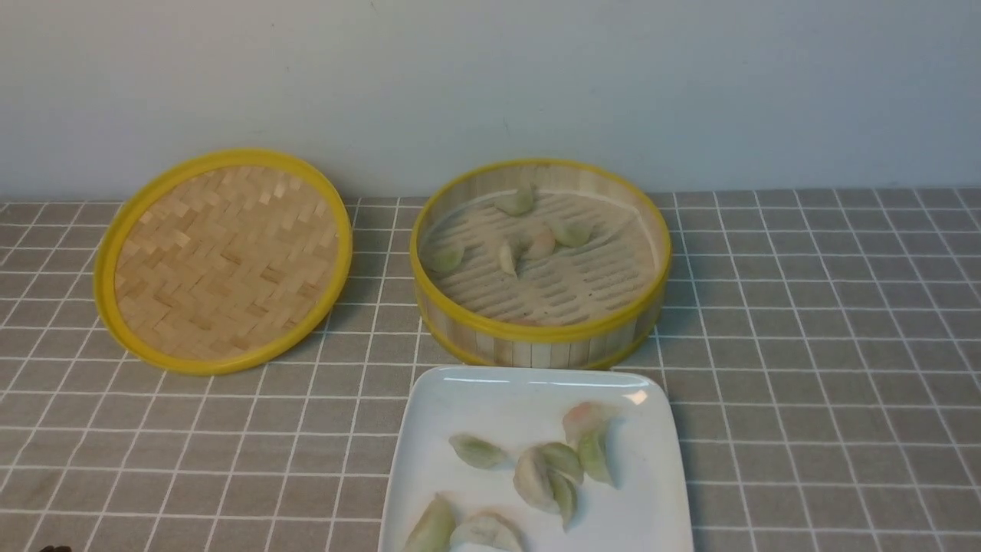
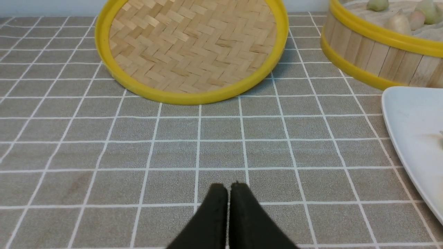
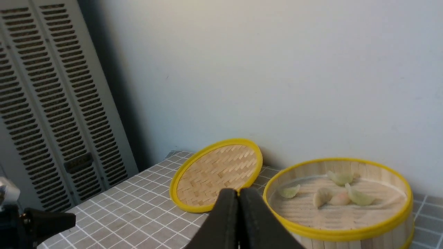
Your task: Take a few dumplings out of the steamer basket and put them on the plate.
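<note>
— While both tools sit closed and empty, where are the dumplings (image 1: 536, 468)?
— Ahead of the right tool (image 3: 238, 194): five in the steamer basket (image 3: 346, 235). Others lie on the plate (image 2: 412, 128), beside the left tool (image 2: 228, 190).

The plate (image 1: 429, 429) runs off the front view's bottom edge, cutting two dumplings (image 1: 460, 529) there. In the left wrist view, only a corner of the plate shows.

Front view overlooks the table; both wrist views share the lid (image 2: 192, 52).
</note>
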Available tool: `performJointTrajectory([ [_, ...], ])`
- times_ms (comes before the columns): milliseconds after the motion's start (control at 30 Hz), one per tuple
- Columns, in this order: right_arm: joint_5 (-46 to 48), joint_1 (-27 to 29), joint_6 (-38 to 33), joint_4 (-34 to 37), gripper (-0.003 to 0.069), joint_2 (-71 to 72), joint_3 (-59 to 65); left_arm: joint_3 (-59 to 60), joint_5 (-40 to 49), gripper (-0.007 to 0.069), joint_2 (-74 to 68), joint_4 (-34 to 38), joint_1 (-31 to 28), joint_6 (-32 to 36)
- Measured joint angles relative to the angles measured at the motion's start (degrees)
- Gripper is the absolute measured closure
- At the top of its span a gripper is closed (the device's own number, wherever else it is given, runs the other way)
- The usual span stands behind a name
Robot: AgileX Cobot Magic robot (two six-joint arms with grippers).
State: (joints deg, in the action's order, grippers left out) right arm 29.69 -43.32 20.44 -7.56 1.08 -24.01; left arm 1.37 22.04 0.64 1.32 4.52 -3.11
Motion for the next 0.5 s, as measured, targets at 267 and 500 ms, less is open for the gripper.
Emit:
performJointTrajectory([
  [267,-5.0,0.0,-17.2,10.7,0.0673,0.0,3.4,0.0,0.0,0.0629,0.0,0.0,0.0,0.0],
  [500,-5.3,10.1,-17.8,11.7,0.0673,0.0,6.2,0.0,0.0,0.0629,0.0,0.0,0.0,0.0],
])
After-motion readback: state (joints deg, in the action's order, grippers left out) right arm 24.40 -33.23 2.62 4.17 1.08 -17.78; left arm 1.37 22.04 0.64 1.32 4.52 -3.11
